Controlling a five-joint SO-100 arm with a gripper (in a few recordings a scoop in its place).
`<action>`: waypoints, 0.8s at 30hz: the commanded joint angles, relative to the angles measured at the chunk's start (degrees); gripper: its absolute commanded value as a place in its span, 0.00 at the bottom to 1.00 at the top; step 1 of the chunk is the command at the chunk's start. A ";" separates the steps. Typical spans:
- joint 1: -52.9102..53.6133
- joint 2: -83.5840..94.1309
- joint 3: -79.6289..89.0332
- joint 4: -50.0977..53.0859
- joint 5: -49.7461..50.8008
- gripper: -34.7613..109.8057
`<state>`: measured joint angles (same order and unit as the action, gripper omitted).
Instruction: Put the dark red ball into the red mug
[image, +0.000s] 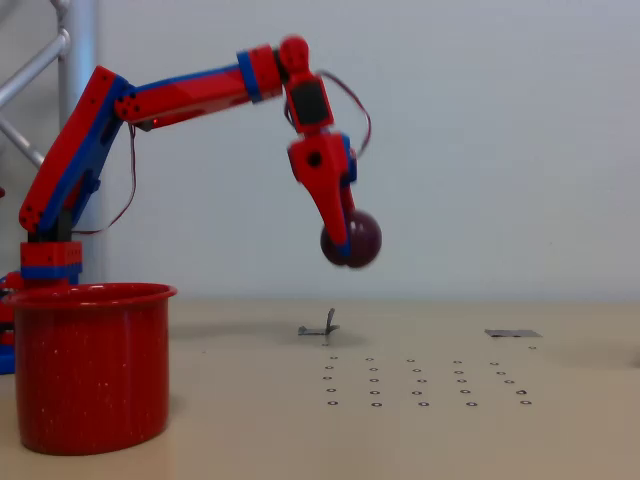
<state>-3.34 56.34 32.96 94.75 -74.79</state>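
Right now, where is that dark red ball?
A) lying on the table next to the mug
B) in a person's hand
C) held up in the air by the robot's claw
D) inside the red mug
C: the dark red ball sits clamped in the gripper, well above the table and off to the right of the red mug in the fixed view.

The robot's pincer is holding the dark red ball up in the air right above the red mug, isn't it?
Not quite. The pincer does hold the dark red ball up in the air, but not above the red mug. In the fixed view the ball hangs well to the right of the mug.
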 joint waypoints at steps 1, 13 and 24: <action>-0.09 12.83 -5.19 2.81 2.81 0.40; 10.90 31.64 14.41 3.16 7.73 0.40; 20.57 55.11 41.31 -0.97 6.77 0.40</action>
<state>15.73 104.77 72.77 95.89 -67.50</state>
